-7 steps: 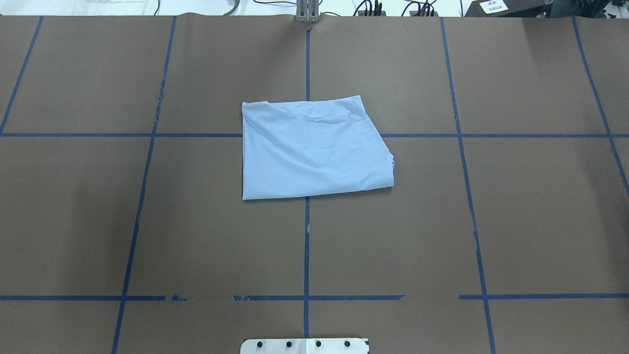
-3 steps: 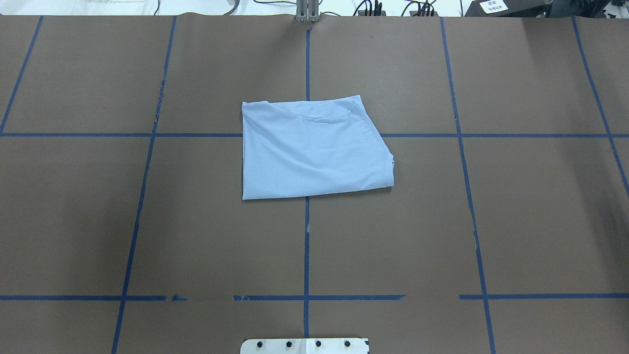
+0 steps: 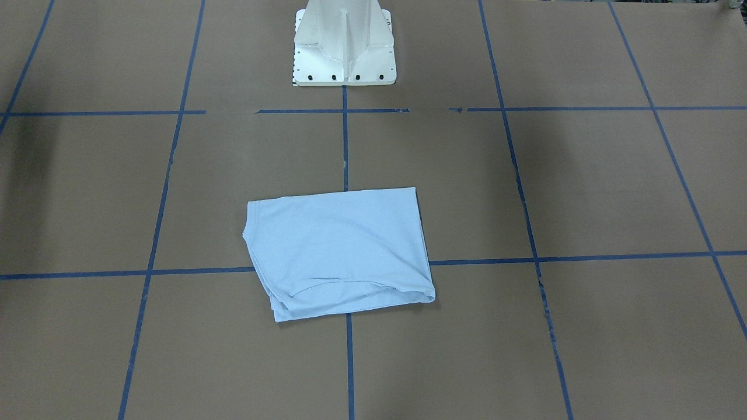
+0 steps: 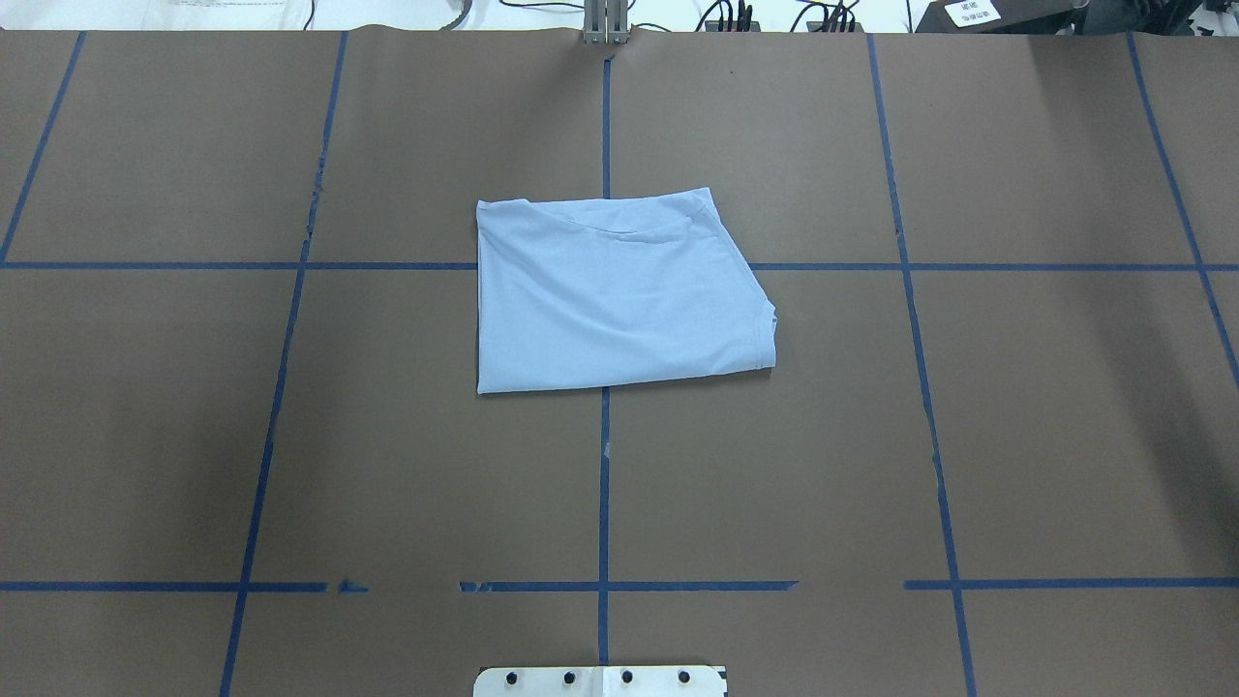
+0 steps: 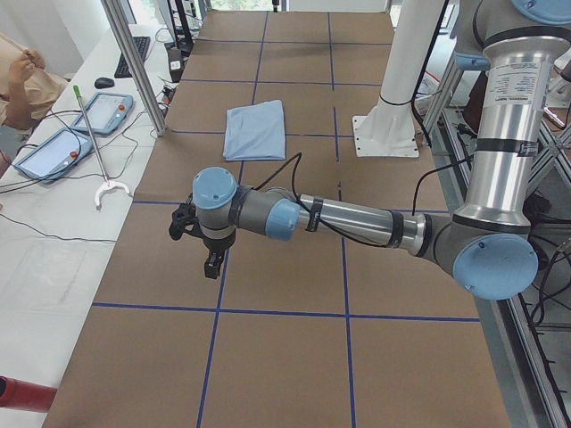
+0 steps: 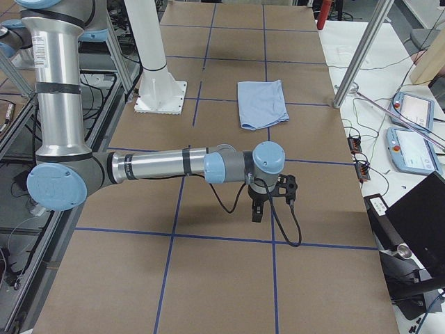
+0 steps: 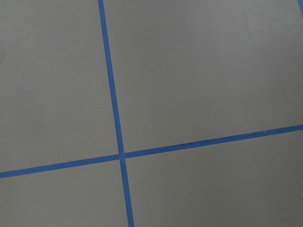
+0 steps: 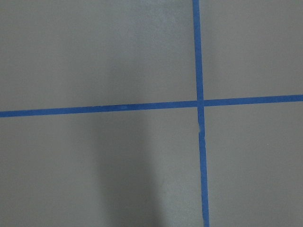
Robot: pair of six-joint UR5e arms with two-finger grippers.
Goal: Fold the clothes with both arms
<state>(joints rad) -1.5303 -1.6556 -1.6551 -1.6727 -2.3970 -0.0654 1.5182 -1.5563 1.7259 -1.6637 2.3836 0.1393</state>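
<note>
Left gripper (image 5: 212, 266) and right gripper (image 6: 256, 213) hang toward opposite tabletop ends, open or closed I can't tell, clear of the folded T-shirt (image 4: 610, 290) mid-tabletop, since the fold looks finished

Pale blue tee (image 4: 619, 300) folded into rough rectangle, flat, ctr of table (image 4: 194, 436).

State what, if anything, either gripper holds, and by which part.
Nothing: the folded T-shirt lies free, far from the left gripper and the right gripper.
</note>
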